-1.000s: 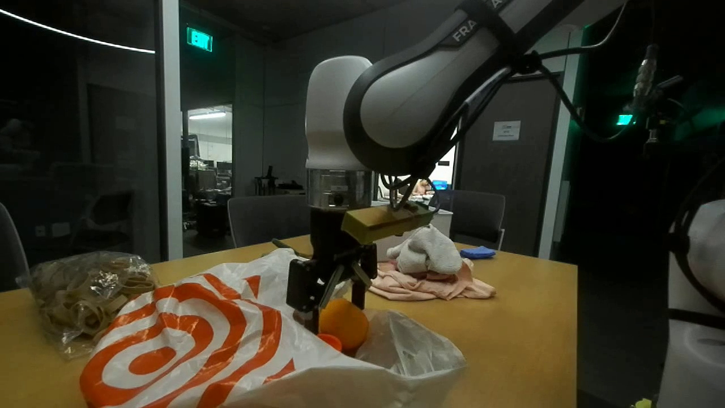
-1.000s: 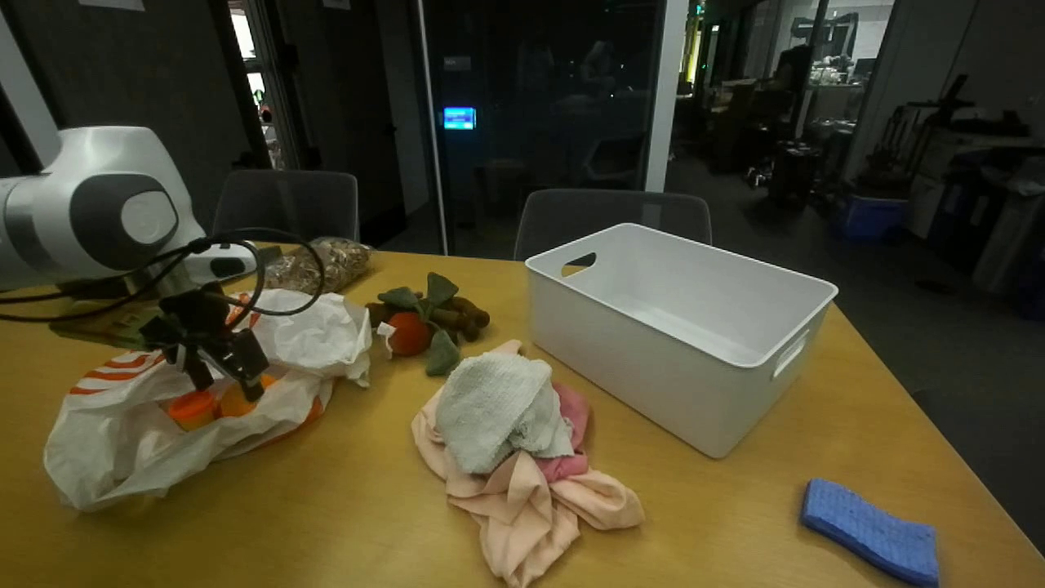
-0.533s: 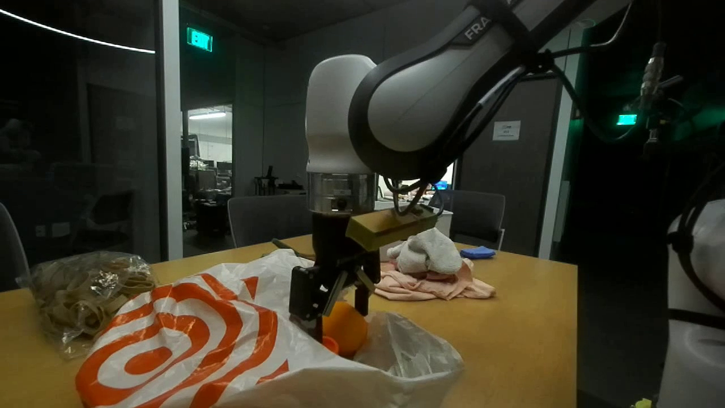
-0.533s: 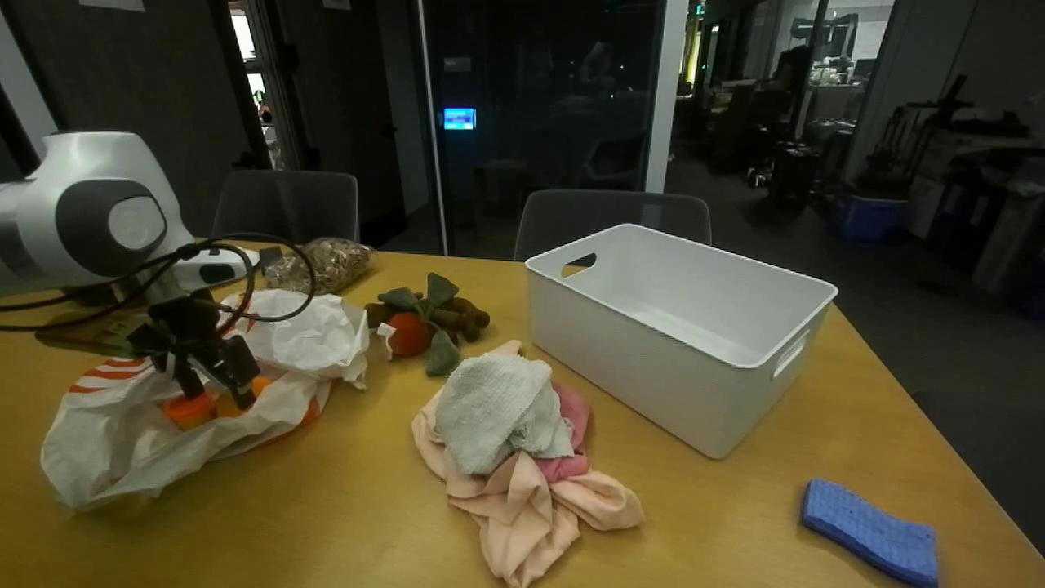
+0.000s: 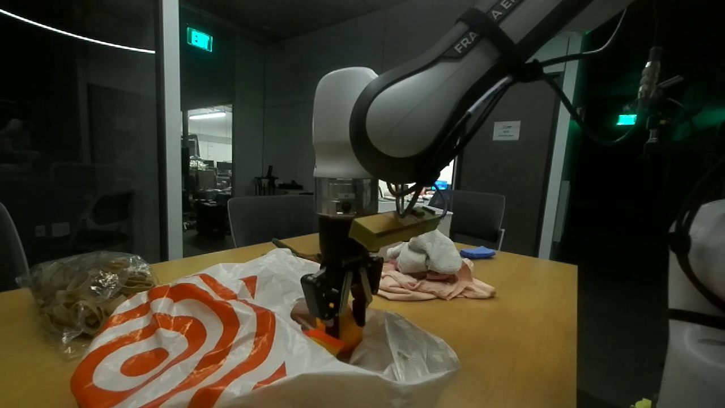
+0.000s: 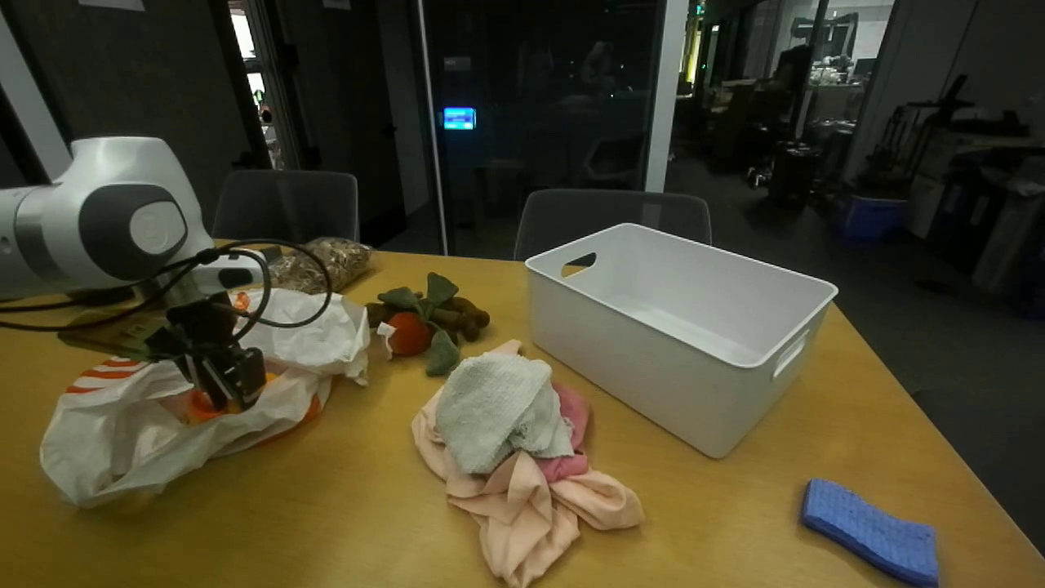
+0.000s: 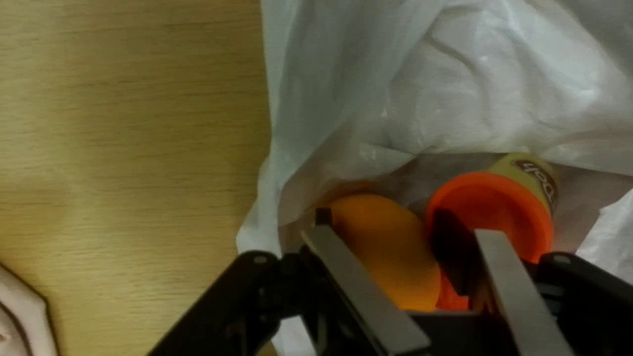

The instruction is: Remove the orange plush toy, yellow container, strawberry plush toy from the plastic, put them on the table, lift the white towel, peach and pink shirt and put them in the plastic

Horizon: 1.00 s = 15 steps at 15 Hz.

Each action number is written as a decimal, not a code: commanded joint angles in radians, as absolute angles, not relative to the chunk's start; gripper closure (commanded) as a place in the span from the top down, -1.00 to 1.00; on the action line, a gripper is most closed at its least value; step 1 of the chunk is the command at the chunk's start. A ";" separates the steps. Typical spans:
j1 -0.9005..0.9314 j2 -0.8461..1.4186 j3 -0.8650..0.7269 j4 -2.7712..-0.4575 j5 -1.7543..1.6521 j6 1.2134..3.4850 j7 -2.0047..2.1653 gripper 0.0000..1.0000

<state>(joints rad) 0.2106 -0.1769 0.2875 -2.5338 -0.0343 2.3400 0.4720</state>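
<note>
If I lift from here, the orange toy (image 7: 388, 252) may slip out, because it is round and my grip may sit too high on it. One finger (image 7: 514, 287) also crowds the yellow container (image 7: 507, 210), so rising could catch its orange rim and tip it. The bag (image 5: 238, 340) could come up too if plastic is pinched; I cannot see whether any is. My gripper (image 5: 346, 327) is still closing on the toy, which lies between the fingers, inside the bag's mouth, with the container just beside it.
</note>
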 commanded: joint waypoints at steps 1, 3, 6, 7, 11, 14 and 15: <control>0.214 -0.204 0.283 -2.550 -0.012 2.352 0.454 -0.45; 0.216 -0.223 0.283 -2.553 -0.006 2.344 0.456 -0.46; 0.225 -0.280 0.282 -2.559 0.026 2.318 0.444 -0.46; 0.232 -0.304 0.278 -2.559 0.055 2.298 0.426 -0.46; 0.233 -0.420 0.268 -2.564 0.136 2.171 0.409 -0.46; 0.198 -0.509 0.253 -2.578 0.131 2.106 0.453 -0.46; 0.179 -0.533 0.249 -2.587 0.121 2.101 0.480 -0.46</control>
